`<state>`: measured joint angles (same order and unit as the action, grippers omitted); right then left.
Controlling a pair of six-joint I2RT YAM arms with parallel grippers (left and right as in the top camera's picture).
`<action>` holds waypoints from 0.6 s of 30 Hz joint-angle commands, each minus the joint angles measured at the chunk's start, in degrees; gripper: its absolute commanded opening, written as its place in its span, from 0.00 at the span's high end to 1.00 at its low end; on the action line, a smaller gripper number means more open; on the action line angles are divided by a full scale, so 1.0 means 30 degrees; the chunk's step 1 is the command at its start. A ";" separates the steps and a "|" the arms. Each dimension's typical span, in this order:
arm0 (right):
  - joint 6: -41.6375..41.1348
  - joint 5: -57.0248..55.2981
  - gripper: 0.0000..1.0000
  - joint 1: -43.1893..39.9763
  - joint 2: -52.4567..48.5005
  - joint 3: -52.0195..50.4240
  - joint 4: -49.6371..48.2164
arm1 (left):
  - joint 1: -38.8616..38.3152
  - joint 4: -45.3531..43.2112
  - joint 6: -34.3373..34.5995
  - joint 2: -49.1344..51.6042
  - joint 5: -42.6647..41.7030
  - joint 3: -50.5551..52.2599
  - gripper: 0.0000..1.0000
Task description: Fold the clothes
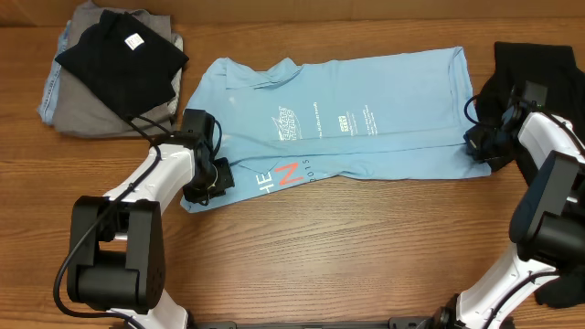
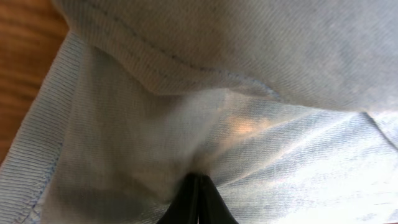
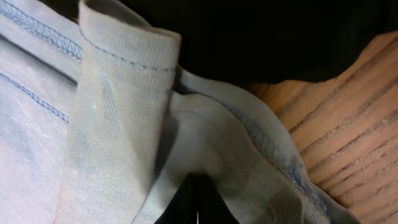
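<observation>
From overhead, a light blue short-sleeved cotton T-shirt (image 1: 366, 119) lies flat across the wooden counter (image 1: 347, 247), the left pincer (image 1: 208, 178) at its near-left corner, the right pincer (image 1: 483, 142) at its right edge. Only the wrist cameras show each pincer clamped shut on blue fabric. The coral-red and white lettering (image 1: 285, 176) is cut off, and cloth buries most of the fingertips (image 2: 205, 202).

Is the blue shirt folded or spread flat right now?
Partly folded: the shirt lies as a long band, its near edge turned over so coral letters show below the small print.
</observation>
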<state>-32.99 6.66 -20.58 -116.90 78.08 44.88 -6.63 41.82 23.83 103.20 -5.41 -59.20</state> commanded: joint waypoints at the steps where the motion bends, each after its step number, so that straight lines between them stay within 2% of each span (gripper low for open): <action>1: -0.0750 -0.0058 0.96 0.0102 -0.1115 -0.0291 0.1093 | 0.0087 0.0801 0.0488 0.0597 0.0007 0.0022 0.96; 6: -0.3053 -0.0423 0.96 0.0073 -0.1115 -0.0291 0.2710 | 0.0102 0.2543 0.1865 0.0597 0.1209 0.0015 0.96; 10: -0.3155 -0.0466 0.96 0.0073 -0.1115 -0.0291 0.3417 | 0.0102 0.4299 0.2317 0.0597 0.2208 0.0015 0.96; 18: -0.3162 -0.1545 0.96 0.0073 -0.1115 -0.0291 0.4976 | 0.0102 0.7147 0.5005 0.0350 0.3009 0.0015 0.96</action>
<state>-41.63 6.37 -20.53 -116.97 78.85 58.13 -6.63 62.02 33.76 103.98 1.67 -59.24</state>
